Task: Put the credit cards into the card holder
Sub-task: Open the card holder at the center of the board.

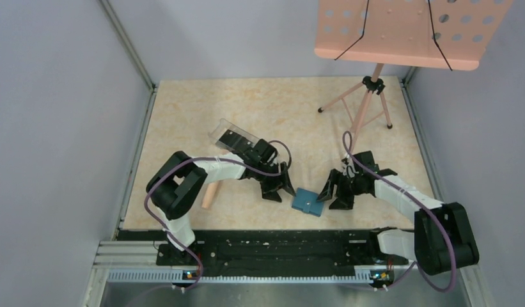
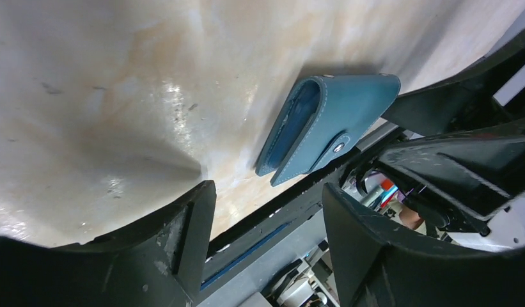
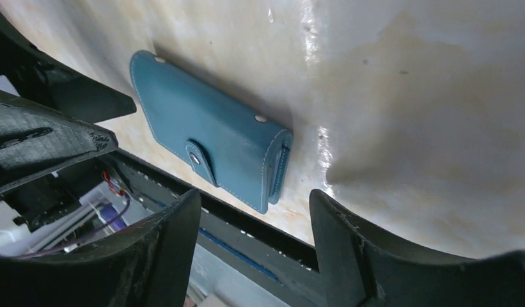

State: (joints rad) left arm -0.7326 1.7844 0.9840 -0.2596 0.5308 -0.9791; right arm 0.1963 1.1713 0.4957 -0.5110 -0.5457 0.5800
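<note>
Flanking the closed card holder (image 1: 309, 201), flat near the table's (image 1: 247, 102) front edge.
The left gripper (image 1: 280, 190) and right gripper (image 1: 333, 195) sit just beside it, one on each side, fingers spread and pinching nothing (snap strap facing up).

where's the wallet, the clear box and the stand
wallet (image 1: 309, 201), top view, middle of its closed face
clear box (image 1: 219, 130), top view, its clear left edge
stand (image 1: 400, 38), top view, its pink tray
</note>
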